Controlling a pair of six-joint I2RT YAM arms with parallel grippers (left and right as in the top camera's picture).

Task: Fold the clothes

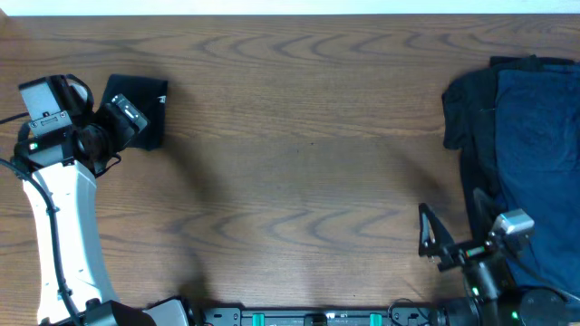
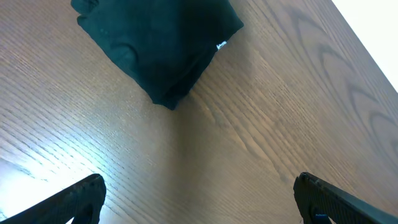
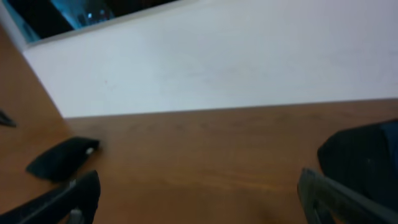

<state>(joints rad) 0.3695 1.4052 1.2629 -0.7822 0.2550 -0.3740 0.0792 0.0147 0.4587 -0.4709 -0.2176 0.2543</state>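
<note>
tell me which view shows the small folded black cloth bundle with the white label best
The left wrist view: the small folded black cloth bundle lies close and sharp, creases and white label plain. The overhead view shows it small and partly hidden at the far left; the right wrist view, only a blurred dark shape.

(a) left arm (image 1: 65, 226): long white link with a black cable running along it, black joints, a pale grey left camera (image 1: 45, 101) and a small green light (image 1: 33, 146); (b) right arm (image 1: 480, 276): black throughout, carrying a small silver right camera (image 1: 514, 223); (c) left gripper (image 2: 199, 206) and (d) right gripper (image 3: 202, 202): matte black, wedge-shaped fingers (image 2: 79, 196) tapering to the tip; (e) base rail (image 1: 299, 318): black with teal markings
</note>
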